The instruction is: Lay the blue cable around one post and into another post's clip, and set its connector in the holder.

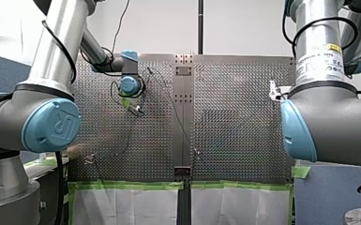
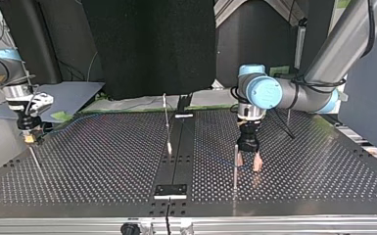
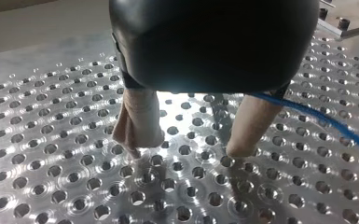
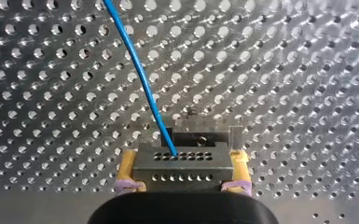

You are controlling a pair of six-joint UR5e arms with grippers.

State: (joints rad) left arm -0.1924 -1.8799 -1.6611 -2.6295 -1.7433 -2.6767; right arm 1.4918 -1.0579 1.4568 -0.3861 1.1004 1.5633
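My right gripper is shut on a dark grey connector with rows of small holes, its yellow pads on both ends. The blue cable leaves the connector's face and runs away over the perforated plate. Just ahead of the connector stands a small metal holder. In the top view this gripper hangs at the left edge. My left gripper is open just above the plate, beige fingers apart, with the cable passing beside one finger. A thin post stands next to it.
A second thin post rises near the plate's middle strip, and a dark rod stands behind my left arm. A black bracket sits on the strip near the top view's front edge. Green tape lines the plate's near edge in the front view.
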